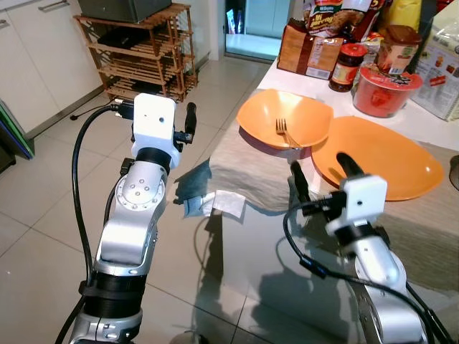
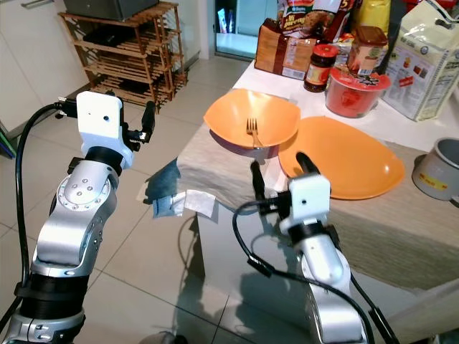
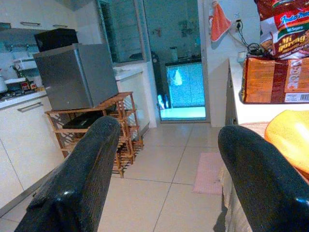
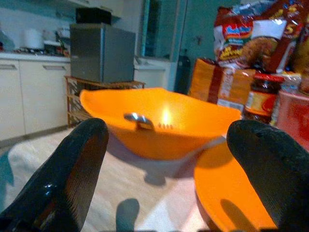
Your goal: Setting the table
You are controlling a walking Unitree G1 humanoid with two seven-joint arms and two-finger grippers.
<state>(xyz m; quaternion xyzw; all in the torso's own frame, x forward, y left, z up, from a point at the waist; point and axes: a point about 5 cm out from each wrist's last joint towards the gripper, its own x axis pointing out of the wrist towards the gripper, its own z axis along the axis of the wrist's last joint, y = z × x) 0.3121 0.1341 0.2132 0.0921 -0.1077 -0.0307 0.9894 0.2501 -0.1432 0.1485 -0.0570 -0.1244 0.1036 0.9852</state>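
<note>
My right claw (image 1: 319, 174) hovers open before the orange bowl (image 1: 285, 118) holding a fork (image 1: 285, 132) on the worktop (image 1: 430, 122); my left claw (image 3: 164, 174), raised, is open and empty.

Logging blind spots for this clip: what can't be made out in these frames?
- Flat orange plate near edge: head views, covered by the right gripper.
- Grey pot: right eye view, cut off by the picture's edge.
- Jar label: too small to read.
- Rack shelf contents: dark, indistinct.
</note>
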